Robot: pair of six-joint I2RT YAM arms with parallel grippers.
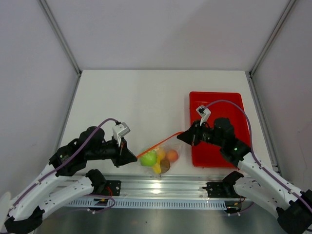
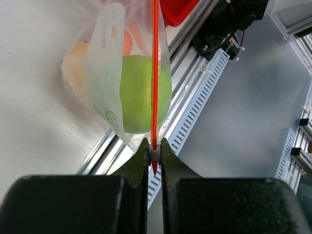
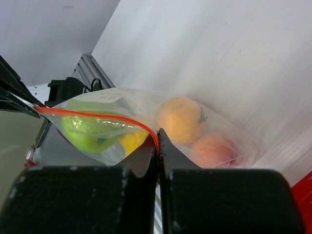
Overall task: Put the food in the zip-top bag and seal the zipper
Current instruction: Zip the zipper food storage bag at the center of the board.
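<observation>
Jaws: left, right clenched on zipper (image 1: 160,144) ends | long axis left-right, taut | food (image 1: 148,158) in bag (image 1: 176,147)

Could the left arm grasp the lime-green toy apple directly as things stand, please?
Probably not: the lime-green toy apple lies inside the clear plastic zip-top bag, and the left gripper is shut on that bag's orange-red zipper strip, so it has no free jaws.

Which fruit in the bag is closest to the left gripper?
The lime-green apple; it sits at the end of the bag by the left gripper, while the orange fruit lies further toward the right gripper.
</observation>
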